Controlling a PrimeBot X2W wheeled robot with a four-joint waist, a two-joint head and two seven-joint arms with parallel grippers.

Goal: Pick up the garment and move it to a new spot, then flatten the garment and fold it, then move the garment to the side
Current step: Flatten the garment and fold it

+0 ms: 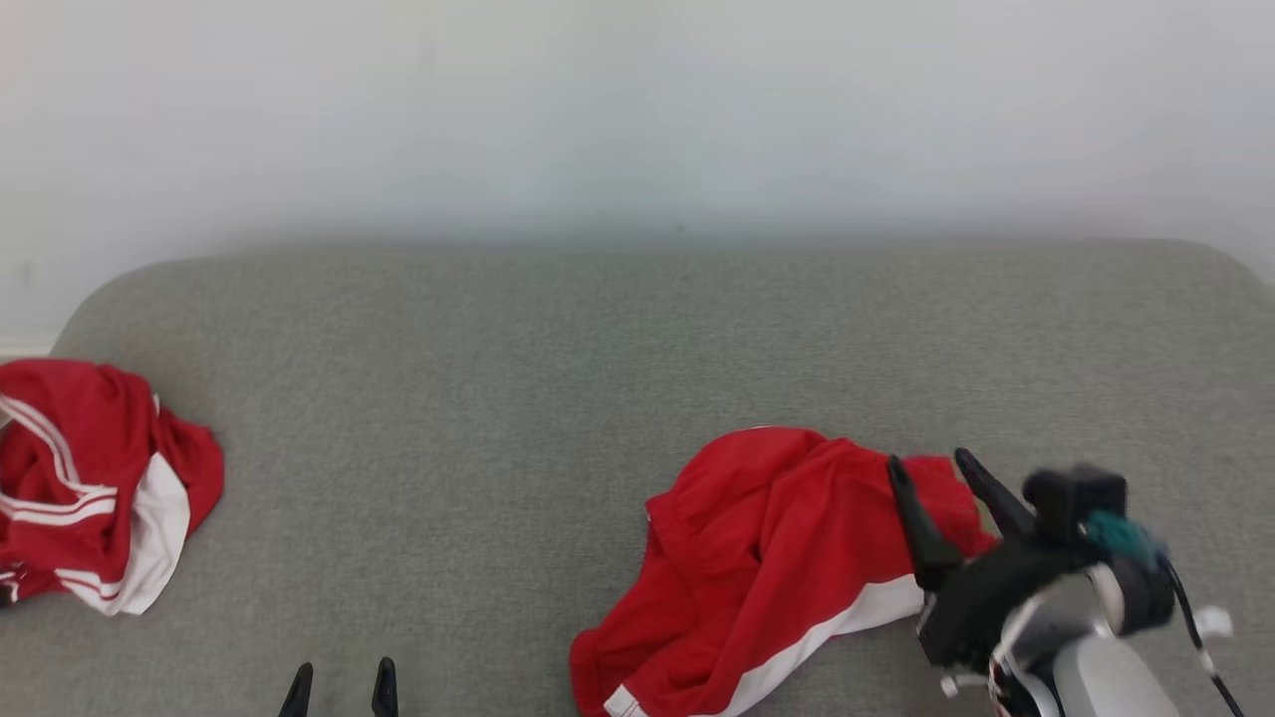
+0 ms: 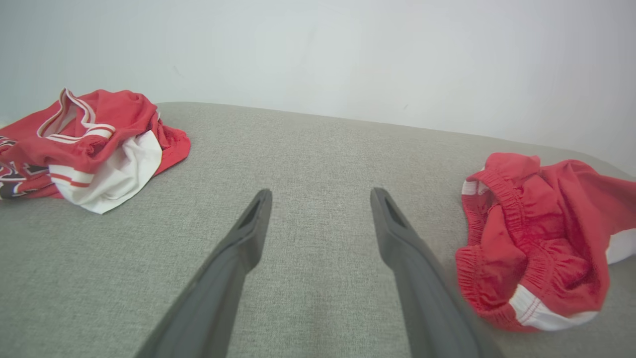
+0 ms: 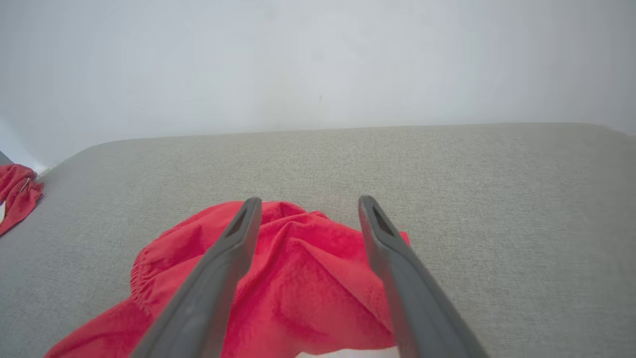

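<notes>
Hiding part of the red garment [image 1: 757, 538], the right tool [image 1: 927, 458] gapes wide — left tool [image 1: 344, 667], likewise wide, cropped to tips

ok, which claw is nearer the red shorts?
Right. The right claw hangs open over the red shorts, at their right end. The left claw, also open, is off to the shorts' left over bare grey cushion, clear of them.

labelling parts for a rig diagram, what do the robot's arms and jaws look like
The right arm has a pale grey forearm, a black wrist housing with a boxy block, a teal patch, white fittings and a thin black cable. Both sets of jaws are two long dark grey fingers, flat and tapering, with a slot near each tip.
</notes>
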